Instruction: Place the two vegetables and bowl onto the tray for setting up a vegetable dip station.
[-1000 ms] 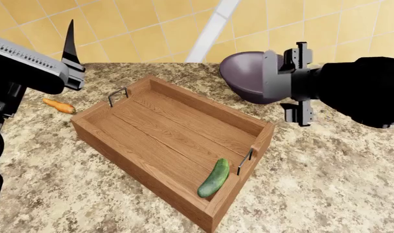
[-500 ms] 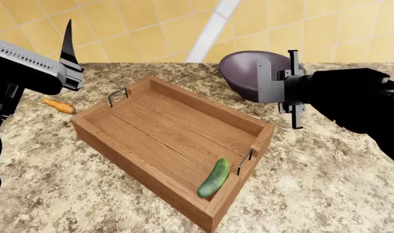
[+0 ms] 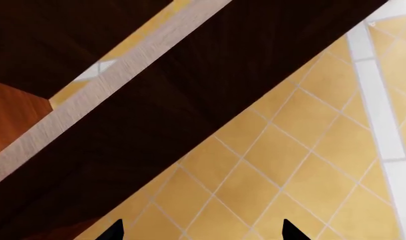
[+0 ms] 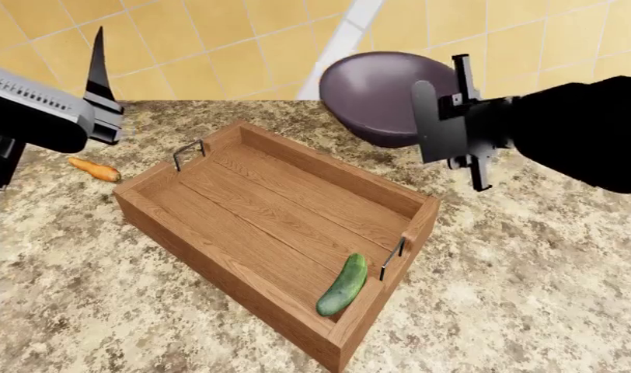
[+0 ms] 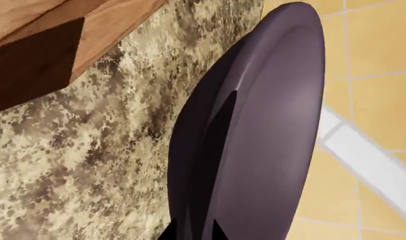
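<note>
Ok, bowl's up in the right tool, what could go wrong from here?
The right tool pinches only the rim of the tilted bowl, so it might slip or swing. Lowered carelessly, it may catch the tray wall or land on the cucumber. The carrot still lies outside the tray.

Since a second ago the bowl [image 4: 373,93], pinched by its rim between the jaws of the right gripper [image 4: 455,124], has risen off the counter and tipped, but its hollow inside still shows. The left gripper [image 4: 98,70] has edged slightly higher and outward, jaws still apart.
</note>
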You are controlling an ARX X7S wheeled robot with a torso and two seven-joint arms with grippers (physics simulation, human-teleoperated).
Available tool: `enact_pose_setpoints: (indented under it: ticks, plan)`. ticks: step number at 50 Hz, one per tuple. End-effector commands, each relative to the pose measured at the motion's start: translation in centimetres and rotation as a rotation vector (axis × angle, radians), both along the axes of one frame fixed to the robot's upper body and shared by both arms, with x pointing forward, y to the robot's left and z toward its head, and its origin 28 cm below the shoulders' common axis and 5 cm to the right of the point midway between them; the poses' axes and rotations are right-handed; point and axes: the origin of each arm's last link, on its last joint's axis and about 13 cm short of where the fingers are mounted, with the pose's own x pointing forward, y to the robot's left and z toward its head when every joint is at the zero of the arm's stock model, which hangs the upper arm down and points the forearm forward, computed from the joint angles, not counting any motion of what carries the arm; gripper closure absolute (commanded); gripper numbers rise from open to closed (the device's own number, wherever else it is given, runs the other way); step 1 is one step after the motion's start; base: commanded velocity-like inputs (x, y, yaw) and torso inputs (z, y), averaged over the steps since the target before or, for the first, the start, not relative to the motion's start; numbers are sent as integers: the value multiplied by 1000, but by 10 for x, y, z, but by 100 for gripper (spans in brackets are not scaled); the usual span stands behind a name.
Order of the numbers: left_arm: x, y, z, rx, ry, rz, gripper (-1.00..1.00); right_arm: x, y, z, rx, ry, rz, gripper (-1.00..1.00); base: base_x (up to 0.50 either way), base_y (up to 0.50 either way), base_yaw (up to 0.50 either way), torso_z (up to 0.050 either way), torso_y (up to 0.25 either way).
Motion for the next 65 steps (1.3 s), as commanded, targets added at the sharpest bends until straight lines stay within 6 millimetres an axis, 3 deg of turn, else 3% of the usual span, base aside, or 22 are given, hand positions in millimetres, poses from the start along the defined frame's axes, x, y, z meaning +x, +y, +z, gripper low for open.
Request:
enact_pose_setpoints:
  ticks: [1,11,23,31,65]
  plan:
    - [-3,-1,2,-1,-10,0,-100,-14,14,42,-15,-77,204,100,0,0,0,0,0]
    - [-3,-2,6,0,-25,14,-100,-24,46,64,-79,51,407,100,0,0,0,0,0]
    - [-9,0,6,-2,-30,33,-100,-33,66,52,4,198,524,100,0,0,0,0,0]
    - [-11,1,7,-2,-35,39,-100,-48,68,45,14,215,552,100,0,0,0,1,0]
    - [-12,5,7,-6,-39,48,-100,-67,69,40,-5,205,587,100,0,0,0,0,1]
